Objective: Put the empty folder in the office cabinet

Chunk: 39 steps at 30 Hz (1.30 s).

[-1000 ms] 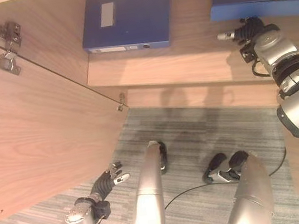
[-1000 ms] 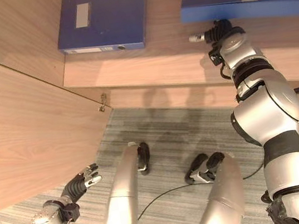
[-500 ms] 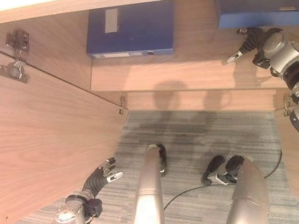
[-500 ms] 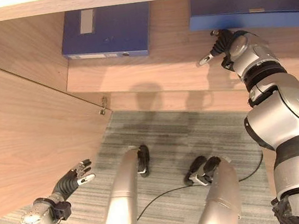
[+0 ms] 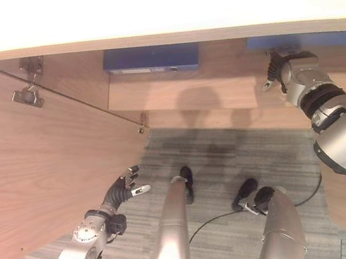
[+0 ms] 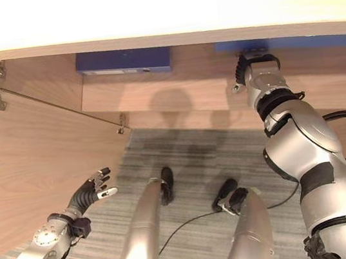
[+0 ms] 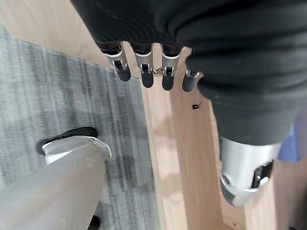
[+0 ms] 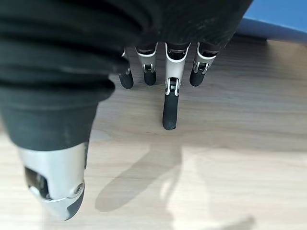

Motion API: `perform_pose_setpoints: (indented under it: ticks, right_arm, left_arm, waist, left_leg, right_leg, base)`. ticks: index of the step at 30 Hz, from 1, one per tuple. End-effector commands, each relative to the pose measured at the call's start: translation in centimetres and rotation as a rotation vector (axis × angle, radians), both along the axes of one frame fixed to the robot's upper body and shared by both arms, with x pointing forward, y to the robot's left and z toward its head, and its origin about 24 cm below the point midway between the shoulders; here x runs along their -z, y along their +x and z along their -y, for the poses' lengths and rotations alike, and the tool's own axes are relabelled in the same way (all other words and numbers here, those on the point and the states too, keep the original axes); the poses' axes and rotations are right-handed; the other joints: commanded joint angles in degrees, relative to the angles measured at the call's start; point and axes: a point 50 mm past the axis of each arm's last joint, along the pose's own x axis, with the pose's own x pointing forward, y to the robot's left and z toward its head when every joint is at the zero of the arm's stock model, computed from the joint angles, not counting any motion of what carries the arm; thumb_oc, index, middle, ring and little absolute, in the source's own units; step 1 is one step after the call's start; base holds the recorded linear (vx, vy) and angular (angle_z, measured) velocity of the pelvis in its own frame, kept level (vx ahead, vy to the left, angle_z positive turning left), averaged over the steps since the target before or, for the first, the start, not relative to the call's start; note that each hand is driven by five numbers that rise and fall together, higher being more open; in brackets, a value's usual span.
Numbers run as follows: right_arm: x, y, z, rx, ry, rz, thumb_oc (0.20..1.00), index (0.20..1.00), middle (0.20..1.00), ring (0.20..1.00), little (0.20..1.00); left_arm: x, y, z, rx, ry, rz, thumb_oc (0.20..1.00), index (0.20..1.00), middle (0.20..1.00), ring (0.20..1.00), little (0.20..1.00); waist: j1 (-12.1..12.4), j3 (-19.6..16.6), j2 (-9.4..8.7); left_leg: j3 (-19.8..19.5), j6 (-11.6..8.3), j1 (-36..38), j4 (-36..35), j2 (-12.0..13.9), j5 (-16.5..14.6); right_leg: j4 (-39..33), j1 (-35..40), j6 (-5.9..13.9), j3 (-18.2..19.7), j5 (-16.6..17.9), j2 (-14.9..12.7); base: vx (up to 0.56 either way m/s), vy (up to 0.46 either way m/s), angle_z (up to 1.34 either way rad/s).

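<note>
Two blue folders lie flat on the cabinet shelf [image 5: 220,93], mostly hidden under the cabinet's top edge. One folder [image 5: 151,59] is at the left, the other folder [image 5: 316,40] at the right. My right hand [image 5: 281,71] hovers over the shelf just in front of the right folder [image 8: 278,24], open and empty, with one finger [image 8: 170,105] stretched out past the rest. My left hand [image 5: 122,190] hangs low over the carpet beside the open cabinet door [image 5: 35,163], its fingers [image 7: 144,72] relaxed and holding nothing.
The open wooden door stands wide at the left, carrying a metal hinge [image 5: 28,96]. The cabinet's pale top [image 5: 155,8] overhangs the shelf. Grey carpet [image 5: 229,154] lies below the shelf's front edge.
The view has shifted, so the cabinet top now hides most of both folders. My right hand stays by the right folder. My left hand has risen a little.
</note>
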Motion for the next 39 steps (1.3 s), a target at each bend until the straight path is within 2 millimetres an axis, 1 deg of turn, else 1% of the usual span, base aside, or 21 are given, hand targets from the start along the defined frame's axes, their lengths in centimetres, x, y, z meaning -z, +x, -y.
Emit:
perform_pose_setpoints:
  ticks: [1, 3, 4, 5, 9, 10, 11, 15, 16, 17, 20, 21, 23, 25, 28, 30, 32, 33, 35, 37, 39]
  right_arm:
    - [13.5, -4.5, 2.6, 0.145, 0.134, -0.505, 1.0, 1.0, 1.0, 1.0, 1.0]
    - [13.3, -4.3, 2.3, 0.128, 0.125, -0.495, 1.0, 1.0, 1.0, 1.0, 1.0]
    - [13.3, -4.3, 2.3, 0.128, 0.125, -0.495, 1.0, 1.0, 1.0, 1.0, 1.0]
    - [13.4, -4.3, 2.1, 0.119, 0.117, -0.5, 1.0, 1.0, 1.0, 1.0, 1.0]
    - [14.1, -4.6, 1.9, 0.123, 0.092, -0.526, 1.0, 1.0, 1.0, 1.0, 1.0]
    - [14.3, -4.7, 1.9, 0.124, 0.099, -0.534, 1.0, 1.0, 1.0, 1.0, 1.0]
    - [14.7, -4.9, 2.0, 0.13, 0.102, -0.545, 1.0, 1.0, 1.0, 1.0, 1.0]
    - [17.8, -7.1, 3.1, 0.181, 0.125, -0.637, 1.0, 1.0, 1.0, 1.0, 1.0]
    - [18.5, -7.6, 3.2, 0.185, 0.13, -0.664, 1.0, 1.0, 1.0, 1.0, 1.0]
    - [18.5, -7.6, 3.2, 0.186, 0.13, -0.665, 1.0, 1.0, 1.0, 1.0, 1.0]
    - [21.0, -9.2, 2.8, 0.191, 0.179, -0.736, 1.0, 1.0, 1.0, 1.0, 1.0]
    - [21.0, -9.3, 2.8, 0.191, 0.179, -0.736, 1.0, 1.0, 1.0, 1.0, 1.0]
    - [22.3, -10.2, 2.4, 0.197, 0.23, -0.762, 1.0, 1.0, 1.0, 1.0, 1.0]
    - [24.5, -11.8, 1.7, 0.204, 0.314, -0.817, 1.0, 1.0, 1.0, 1.0, 1.0]
    - [25.4, -12.5, 1.3, 0.218, 0.39, -0.822, 1.0, 1.0, 1.0, 1.0, 1.0]
    - [25.8, -12.8, 1.2, 0.222, 0.412, -0.825, 1.0, 1.0, 1.0, 1.0, 1.0]
    - [26.5, -13.6, 1.1, 0.229, 0.444, -0.834, 1.0, 1.0, 1.0, 1.0, 1.0]
    - [27.1, -14.1, 0.7, 0.227, 0.466, -0.843, 1.0, 1.0, 1.0, 1.0, 1.0]
    - [27.7, -14.5, 0.3, 0.233, 0.517, -0.817, 1.0, 1.0, 1.0, 1.0, 1.0]
    - [29.0, -15.9, -0.1, 0.259, 0.564, -0.837, 1.0, 1.0, 1.0, 1.0, 1.0]
    - [30.2, -17.4, -0.3, 0.289, 0.594, -0.876, 1.0, 1.0, 1.0, 1.0, 1.0]
  left_arm:
    - [-2.9, 1.7, 0.7, 0.041, 0.003, 0.141, 1.0, 1.0, 1.0, 1.0, 1.0]
    - [-3.1, 1.9, 0.8, 0.045, 0.001, 0.155, 1.0, 1.0, 1.0, 1.0, 1.0]
    - [-3.1, 2.0, 0.8, 0.045, 0.0, 0.155, 1.0, 1.0, 1.0, 1.0, 1.0]
    - [-3.3, 2.1, 0.9, 0.049, -0.01, 0.165, 1.0, 1.0, 1.0, 1.0, 1.0]
    - [-3.4, 2.2, 1.5, 0.082, -0.034, 0.172, 1.0, 1.0, 1.0, 1.0, 1.0]
    - [-3.3, 2.1, 1.6, 0.091, -0.04, 0.164, 1.0, 1.0, 1.0, 1.0, 1.0]
    - [-3.3, 2.1, 1.8, 0.097, -0.046, 0.161, 1.0, 1.0, 1.0, 1.0, 1.0]
    - [-2.7, 1.9, 2.6, 0.133, -0.081, 0.132, 1.0, 1.0, 1.0, 1.0, 1.0]
    - [-2.4, 1.7, 2.8, 0.146, -0.092, 0.116, 1.0, 1.0, 1.0, 1.0, 1.0]
    - [-2.4, 1.7, 2.9, 0.146, -0.092, 0.115, 1.0, 1.0, 1.0, 1.0, 1.0]
    - [-1.5, 1.4, 3.8, 0.171, -0.129, 0.073, 1.0, 1.0, 1.0, 1.0, 1.0]
    - [-1.5, 1.4, 3.9, 0.172, -0.129, 0.072, 1.0, 1.0, 1.0, 1.0, 1.0]
    - [-1.1, 1.5, 4.4, 0.182, -0.139, 0.063, 1.0, 1.0, 1.0, 1.0, 1.0]
    - [-0.6, 1.4, 5.5, 0.223, -0.15, 0.037, 1.0, 1.0, 1.0, 1.0, 1.0]
    - [-0.6, 1.2, 6.8, 0.29, -0.133, 0.036, 1.0, 1.0, 1.0, 1.0, 1.0]
    - [-0.5, 1.1, 7.0, 0.301, -0.14, 0.03, 1.0, 1.0, 1.0, 1.0, 1.0]
    - [0.0, 0.9, 7.3, 0.304, -0.167, 0.004, 1.0, 1.0, 1.0, 1.0, 1.0]
    - [0.5, 0.9, 7.5, 0.309, -0.169, -0.021, 1.0, 1.0, 1.0, 1.0, 1.0]
    - [0.7, 1.1, 7.7, 0.305, -0.166, -0.028, 1.0, 1.0, 1.0, 1.0, 1.0]
    - [0.9, 1.2, 7.6, 0.285, -0.168, -0.028, 1.0, 1.0, 1.0, 1.0, 1.0]
    - [1.4, 0.9, 7.6, 0.273, -0.178, -0.047, 1.0, 1.0, 1.0, 1.0, 1.0]
  waist:
    - [0.68, 7.19, 3.07]
    - [0.64, 7.23, 3.13]
    - [0.63, 7.37, 3.19]
    - [0.64, 7.18, 3.23]
    - [0.8, 7.05, 3.79]
    - [0.76, 6.69, 3.95]
    - [0.78, 6.66, 4.04]
    - [0.53, 6.09, 4.52]
    - [0.34, 5.92, 4.74]
    - [0.34, 6.15, 4.85]
    - [-0.29, 5.64, 5.04]
    - [-0.3, 5.8, 5.11]
    - [-0.59, 5.31, 5.15]
    - [-1.06, 4.13, 4.9]
    - [-1.7, 2.86, 4.78]
    - [-1.86, 2.48, 4.65]
    - [-2.52, 1.22, 3.93]
    - [-2.94, -0.06, 3.1]
    - [-3.26, -1.56, 2.25]
    - [-3.61, -3.23, 1.21]
    - [-3.82, -4.59, 0.4]
  left_leg:
    - [0.98, 0.12, 2.04, -7.08, 2.02, 0.16]
    - [1.24, -0.26, 4.03, -11.08, 2.02, 2.14]
    - [1.25, -0.27, 4.4, -11.55, 2.01, 2.41]
    - [1.72, -0.45, 6.65, -15.52, 2.01, 4.15]
    - [2.42, -0.65, 12.86, -23.82, 1.56, 7.56]
    - [2.96, -0.92, 14.99, -26.62, 1.16, 8.84]
    - [3.05, -0.95, 16.36, -28.11, 0.94, 9.3]
    - [3.25, -1.41, 22.05, -31.87, 0.85, 11.02]
    - [3.31, -1.4, 23.72, -32.42, 0.81, 11.02]
    - [3.3, -1.41, 24.16, -32.61, 0.83, 11.06]
    - [3.22, -1.51, 29.76, -33.51, 1.15, 10.74]
    - [3.21, -1.51, 30.05, -33.58, 1.16, 10.73]
    - [3.11, -1.6, 33.01, -33.53, 1.45, 10.19]
    - [3.06, -2.03, 37.76, -33.66, 2.38, 9.7]
    - [3.48, -2.51, 42.13, -34.78, 3.58, 9.56]
    - [3.67, -2.8, 43.2, -35.07, 4.0, 9.69]
    - [4.57, -3.66, 44.91, -35.95, 5.1, 10.3]
    - [5.57, -4.33, 46.22, -36.41, 6.16, 10.78]
    - [6.35, -4.8, 47.58, -36.97, 6.94, 11.14]
    - [6.73, -5.1, 49.28, -37.77, 7.41, 11.24]
    - [7.08, -5.29, 50.87, -37.98, 7.99, 11.1]
  right_leg:
    - [-12.79, 4.6, 7.83, 1.78, 5.3, 0.2]
    - [-16.54, 6.37, 8.32, 1.27, 7.19, 1.06]
    - [-16.95, 6.71, 8.31, 1.18, 7.42, 1.16]
    - [-20.31, 8.33, 8.51, 0.81, 8.95, 1.98]
    - [-28.1, 13.04, 9.13, 0.24, 12.33, 4.31]
    - [-30.78, 14.57, 9.36, 0.3, 13.28, 5.33]
    - [-31.93, 15.43, 9.42, 0.37, 13.78, 5.77]
    - [-35.91, 20.74, 9.51, -0.35, 14.74, 6.92]
    - [-36.6, 22.27, 9.4, -0.37, 14.82, 7.19]
    - [-36.81, 22.73, 9.4, -0.43, 14.88, 7.27]
    - [-38.28, 28.44, 9.25, -0.21, 14.71, 7.91]
    - [-38.38, 28.75, 9.26, -0.25, 14.72, 7.94]
    - [-39.21, 32.09, 9.09, 0.01, 14.54, 8.4]
    - [-41.6, 38.1, 8.93, -0.22, 14.24, 9.84]
    - [-45.09, 43.16, 8.75, -0.39, 14.29, 11.47]
    - [-46.67, 44.76, 8.67, -0.59, 14.48, 12.03]
    - [-49.59, 47.3, 8.47, -1.18, 14.81, 13.08]
    - [-51.81, 49.37, 8.26, -1.8, 14.81, 14.2]
    - [-53.11, 51.01, 8.11, -1.99, 14.87, 15.02]
    - [-53.8, 52.61, 7.98, -1.94, 14.76, 15.9]
    - [-54.65, 54.7, 7.71, -2.14, 14.28, 16.84]
  base:
    - [-0.09, -0.035, -0.01]
    - [-0.05, -0.032, -0.08]
    - [-0.05, -0.033, -0.14]
    - [-0.04, -0.034, -0.14]
    - [-0.05, -0.034, -0.13]
    - [-0.03, -0.017, -0.22]
    - [-0.01, -0.015, -0.15]
    - [0.01, -0.041, -0.11]
    - [0.0, 0.0, 0.0]
    - [0.0, 0.0, 0.0]
    - [0.04, -0.043, -0.02]
    - [0.0, 0.0, 0.0]
    - [0.02, -0.021, -0.01]
    - [0.08, -0.053, -0.04]
    - [0.07, -0.045, -0.04]
    - [0.03, -0.043, -0.09]
    - [0.04, -0.076, -0.12]
    - [0.07, -0.097, -0.1]
    - [0.08, -0.081, -0.1]
    - [0.1, -0.072, -0.14]
    - [0.1, -0.064, -0.02]
